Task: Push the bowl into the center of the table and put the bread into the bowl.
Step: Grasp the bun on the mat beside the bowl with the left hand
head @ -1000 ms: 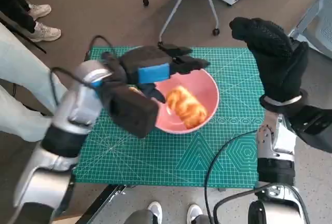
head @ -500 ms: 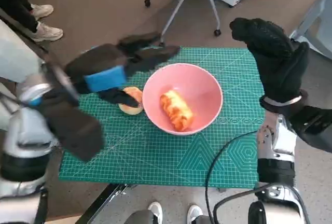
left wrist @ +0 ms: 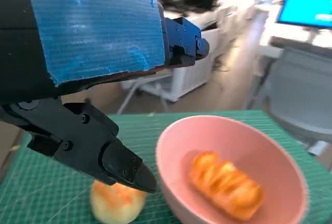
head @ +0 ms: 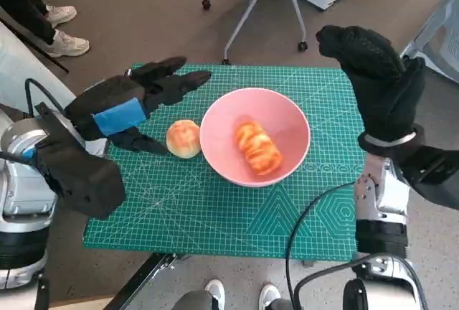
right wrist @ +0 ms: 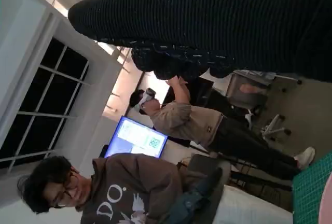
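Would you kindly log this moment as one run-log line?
pink bowl: mid-mat, holds long bread | round bun: on mat beside bowl | left hand: open, near bun | right hand: raised, empty

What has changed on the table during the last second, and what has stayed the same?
The left hand has drawn back from over the pink bowl toward the table's left edge; it is open and holds nothing. This uncovered a round bun lying on the green mat beside the bowl. The long bread stays inside the bowl, the bowl has hardly shifted, and the right hand stays raised at the right.
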